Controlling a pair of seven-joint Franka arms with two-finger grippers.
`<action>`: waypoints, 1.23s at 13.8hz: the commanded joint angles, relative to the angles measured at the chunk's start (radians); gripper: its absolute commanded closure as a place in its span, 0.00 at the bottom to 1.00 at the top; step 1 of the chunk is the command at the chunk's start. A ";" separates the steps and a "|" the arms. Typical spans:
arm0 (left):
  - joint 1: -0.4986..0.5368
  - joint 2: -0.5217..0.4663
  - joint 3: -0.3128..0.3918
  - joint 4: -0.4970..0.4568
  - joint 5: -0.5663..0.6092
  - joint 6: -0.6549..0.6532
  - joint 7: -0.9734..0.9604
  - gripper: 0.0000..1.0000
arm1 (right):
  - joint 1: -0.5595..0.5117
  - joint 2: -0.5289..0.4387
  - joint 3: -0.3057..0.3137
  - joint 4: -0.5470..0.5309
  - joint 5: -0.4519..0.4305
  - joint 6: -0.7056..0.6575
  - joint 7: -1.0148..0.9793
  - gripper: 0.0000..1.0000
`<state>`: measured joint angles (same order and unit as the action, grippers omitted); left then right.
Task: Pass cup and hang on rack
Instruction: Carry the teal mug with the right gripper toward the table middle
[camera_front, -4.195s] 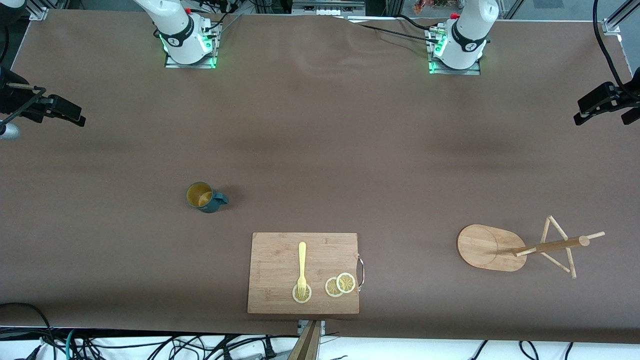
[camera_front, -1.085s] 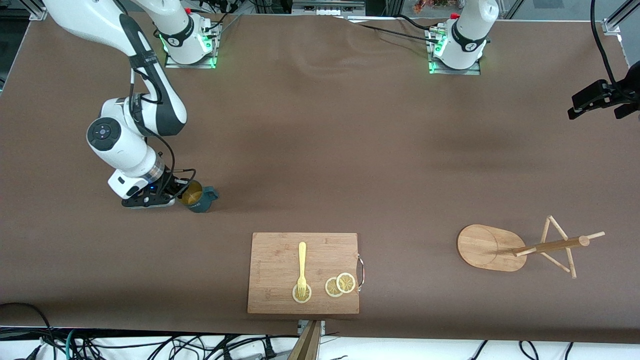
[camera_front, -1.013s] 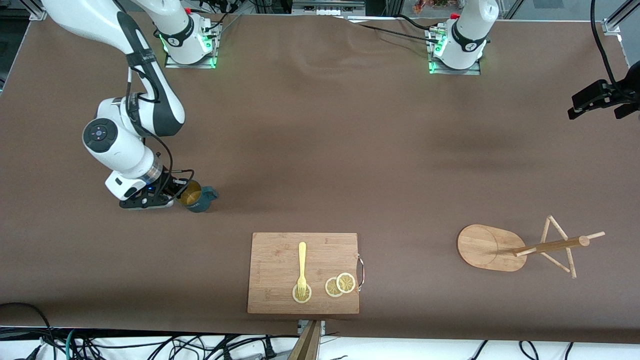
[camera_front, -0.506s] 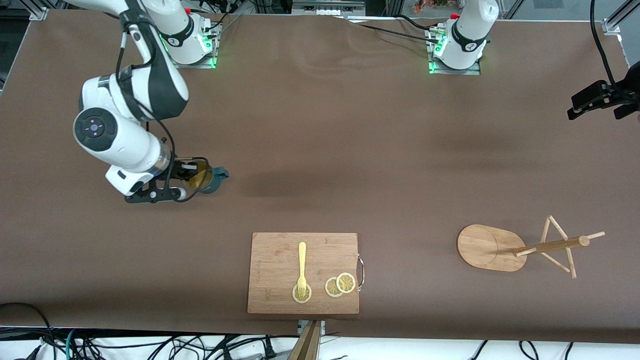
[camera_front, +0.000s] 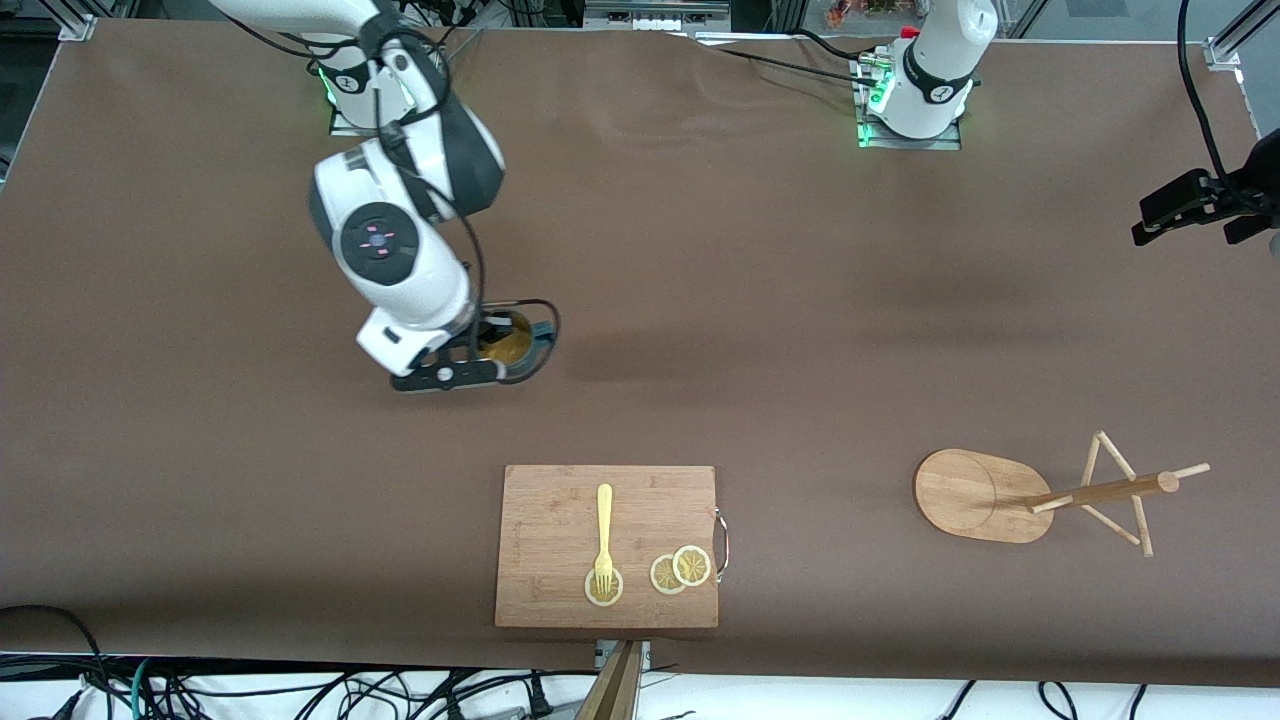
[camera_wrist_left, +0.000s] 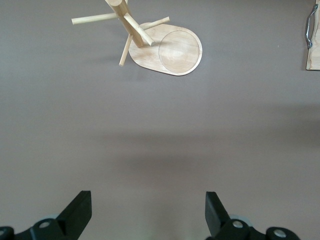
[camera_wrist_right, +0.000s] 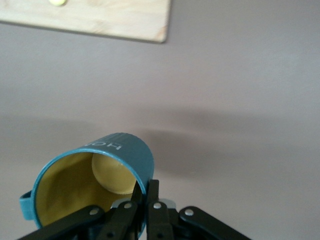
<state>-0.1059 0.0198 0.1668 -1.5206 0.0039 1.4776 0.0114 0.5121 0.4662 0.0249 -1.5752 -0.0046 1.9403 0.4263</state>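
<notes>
The dark teal cup with a yellowish inside hangs in my right gripper, off the table, over bare brown cloth toward the right arm's end. In the right wrist view the fingers pinch the cup's rim wall, one finger inside and one outside; the right gripper is shut on it. The bamboo rack stands on its oval base toward the left arm's end; it also shows in the left wrist view. My left gripper waits open and empty high at that end.
A wooden cutting board lies near the front edge with a yellow fork and lemon slices on it. Its corner shows in the right wrist view, and its metal handle in the left wrist view.
My right gripper closed on the cup's rim, lifted it off the table and carried it toward the left arm's end. The left gripper has barely moved.
</notes>
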 joint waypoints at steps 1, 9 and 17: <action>0.023 0.020 0.008 0.048 -0.015 -0.008 0.004 0.00 | 0.121 0.080 -0.010 0.060 -0.002 0.049 0.200 1.00; 0.028 0.071 0.002 0.050 -0.007 -0.007 0.005 0.00 | 0.311 0.276 -0.008 0.090 0.031 0.471 0.354 1.00; 0.034 0.085 0.000 0.046 -0.018 -0.013 0.035 0.00 | 0.351 0.279 0.006 0.112 0.075 0.548 0.381 0.01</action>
<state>-0.0802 0.0858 0.1685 -1.5107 0.0039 1.4805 0.0221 0.8561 0.7449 0.0300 -1.4827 0.0650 2.4881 0.7919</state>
